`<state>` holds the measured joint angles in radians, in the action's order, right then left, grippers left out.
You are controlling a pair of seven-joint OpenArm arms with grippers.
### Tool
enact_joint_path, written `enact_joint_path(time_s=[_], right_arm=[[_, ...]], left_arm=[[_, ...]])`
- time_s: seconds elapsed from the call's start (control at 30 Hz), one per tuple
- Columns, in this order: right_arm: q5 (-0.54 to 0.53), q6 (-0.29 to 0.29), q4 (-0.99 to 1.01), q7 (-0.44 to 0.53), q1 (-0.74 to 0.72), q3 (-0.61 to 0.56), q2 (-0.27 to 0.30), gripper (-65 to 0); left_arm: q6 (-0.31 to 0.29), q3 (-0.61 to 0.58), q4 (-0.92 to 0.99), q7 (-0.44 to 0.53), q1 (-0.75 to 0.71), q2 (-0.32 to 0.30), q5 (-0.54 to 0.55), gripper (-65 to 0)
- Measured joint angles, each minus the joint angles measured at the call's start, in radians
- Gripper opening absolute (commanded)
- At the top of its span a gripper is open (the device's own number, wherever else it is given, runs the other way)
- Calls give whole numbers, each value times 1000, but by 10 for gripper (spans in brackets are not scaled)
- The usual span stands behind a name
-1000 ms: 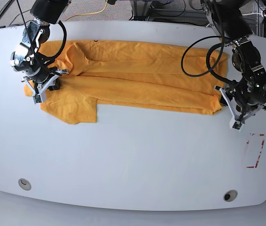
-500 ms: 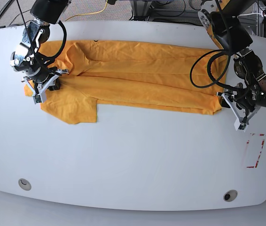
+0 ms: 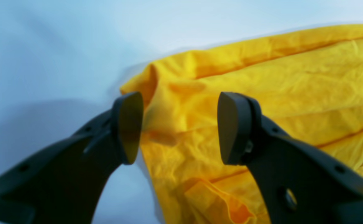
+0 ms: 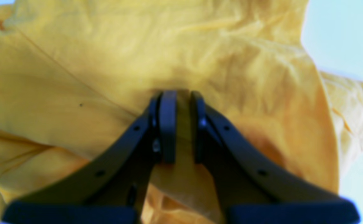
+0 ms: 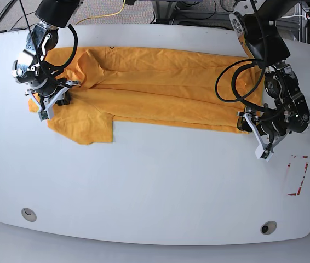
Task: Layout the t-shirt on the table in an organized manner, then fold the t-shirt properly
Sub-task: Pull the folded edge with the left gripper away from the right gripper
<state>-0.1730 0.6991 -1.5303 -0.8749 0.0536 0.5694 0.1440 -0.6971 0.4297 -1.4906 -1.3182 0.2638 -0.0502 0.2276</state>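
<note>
Currently: right gripper point(image 4: 181, 130) clamped on t-shirt point(image 5: 160, 93) fabric, far left; left gripper point(image 3: 178, 127) jaws apart over the shirt's right end, table point(image 5: 155, 186) beneath.

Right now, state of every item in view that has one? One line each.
t-shirt: lying on the table, folded lengthwise into a long band, one sleeve sticking out toward the near edge, wrinkled.
right gripper: shut on the t-shirt, fabric pinched between its jaws.
left gripper: open, jaws straddling the shirt's end corner, nothing clamped.
table: flat, bearing the shirt.
</note>
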Motion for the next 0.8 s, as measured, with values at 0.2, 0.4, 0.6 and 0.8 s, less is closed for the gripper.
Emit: enact_joint_path(time_s=[0.2, 0.4, 0.6, 0.8], right_arm=[[0, 0, 0, 0, 0, 0, 0, -569], [0, 0, 0, 0, 0, 0, 0, -569], [0, 0, 0, 0, 0, 0, 0, -569], [0, 0, 0, 0, 0, 0, 0, -569]], left_arm=[[0, -1, 18, 1, 3, -2, -2, -290], [0, -1, 92, 3, 10, -3, -2, -290], [0, -5, 125, 35, 12, -23, -2, -290], [0, -5, 130, 36, 13, -29, -2, -293]])
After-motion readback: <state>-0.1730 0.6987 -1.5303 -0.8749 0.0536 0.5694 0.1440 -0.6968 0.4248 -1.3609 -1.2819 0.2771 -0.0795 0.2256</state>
